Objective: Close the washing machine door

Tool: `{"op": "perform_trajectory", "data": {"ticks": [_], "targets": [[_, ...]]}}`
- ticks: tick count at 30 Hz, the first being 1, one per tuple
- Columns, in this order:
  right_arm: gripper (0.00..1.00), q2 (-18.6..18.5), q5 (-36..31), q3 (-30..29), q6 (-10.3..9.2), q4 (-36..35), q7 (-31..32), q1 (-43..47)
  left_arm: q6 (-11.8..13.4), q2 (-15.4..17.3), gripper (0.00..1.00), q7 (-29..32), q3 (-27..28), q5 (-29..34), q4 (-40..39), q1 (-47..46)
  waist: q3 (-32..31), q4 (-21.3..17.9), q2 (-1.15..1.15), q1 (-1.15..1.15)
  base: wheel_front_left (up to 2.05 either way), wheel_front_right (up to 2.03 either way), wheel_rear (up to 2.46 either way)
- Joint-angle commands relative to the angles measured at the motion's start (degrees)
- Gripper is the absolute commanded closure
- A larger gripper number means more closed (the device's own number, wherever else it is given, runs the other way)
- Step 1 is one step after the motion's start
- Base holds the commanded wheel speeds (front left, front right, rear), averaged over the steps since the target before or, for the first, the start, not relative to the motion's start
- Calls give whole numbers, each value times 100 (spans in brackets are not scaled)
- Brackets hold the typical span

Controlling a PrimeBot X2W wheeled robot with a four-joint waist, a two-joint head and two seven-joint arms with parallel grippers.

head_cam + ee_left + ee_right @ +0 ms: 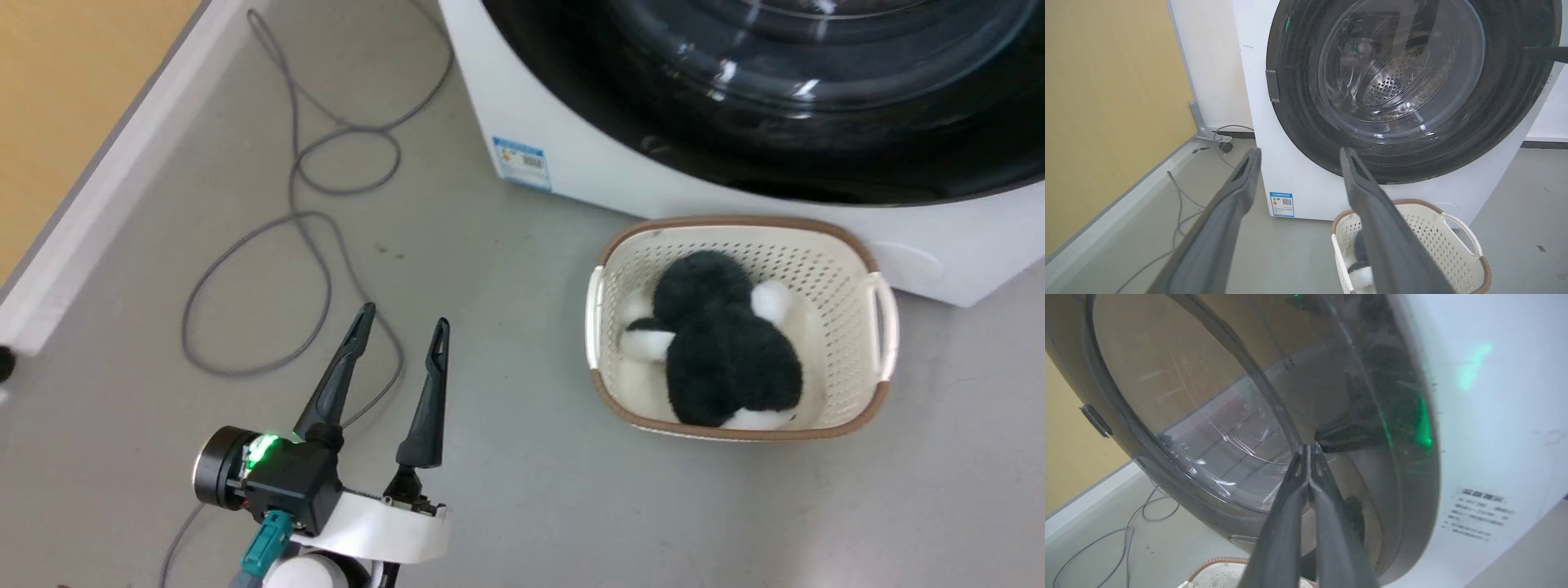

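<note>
the right end effector (1308, 451), pinched together and empty, is nearer: its tips are right at the washing machine door (1180, 396), which stands partly open. the left end effector (405, 314) is open, well apart.

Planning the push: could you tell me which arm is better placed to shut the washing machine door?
Likely right: the right fingers, shut, reach the washing machine door; the left fingers hang open over the floor.
</note>
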Motion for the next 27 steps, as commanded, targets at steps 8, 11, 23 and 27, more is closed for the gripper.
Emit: {"op": "perform_trajectory", "data": {"ticks": [8,11,23,27], "targets": [[100,317,489,189,-60,-137,-538,568,72,-11,0,-25,189,43,142,103,-740,-435,0,-1,0,0,0],[100,400,696,280,-60,-393,-751,1081,86,-10,0,-25,251,83,236,235,-1067,-619,0,-1,0,0,0],[100,1049,-125,16,-60,-1972,-1215,3260,160,65,0,-25,664,23,562,745,-1926,-1408,0,-1,0,0,0],[100,1360,-549,-289,-60,-2545,-1123,3967,175,62,0,-25,707,30,646,871,-2088,-1539,0,-1,0,0,0]]}}
